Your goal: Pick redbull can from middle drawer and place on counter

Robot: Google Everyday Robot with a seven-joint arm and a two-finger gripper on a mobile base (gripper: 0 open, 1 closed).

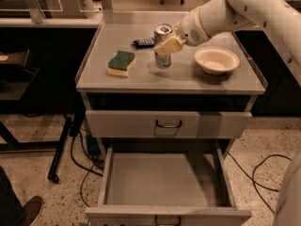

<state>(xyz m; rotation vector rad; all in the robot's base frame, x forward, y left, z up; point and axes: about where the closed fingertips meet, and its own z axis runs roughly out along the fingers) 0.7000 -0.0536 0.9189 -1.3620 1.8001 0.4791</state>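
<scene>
Arm [244, 8] reaching in from the upper right, gripper [165, 46] clasping the can [162, 60].
The can is standing upright, long axis vertical and pull-tab top facing up, mid-counter [188, 76] between the sponge [121, 62] and the bowl [217, 59]. Below, the middle drawer [164, 178] is hanging open over a speckled floor [263, 149] with cables trailing.
</scene>
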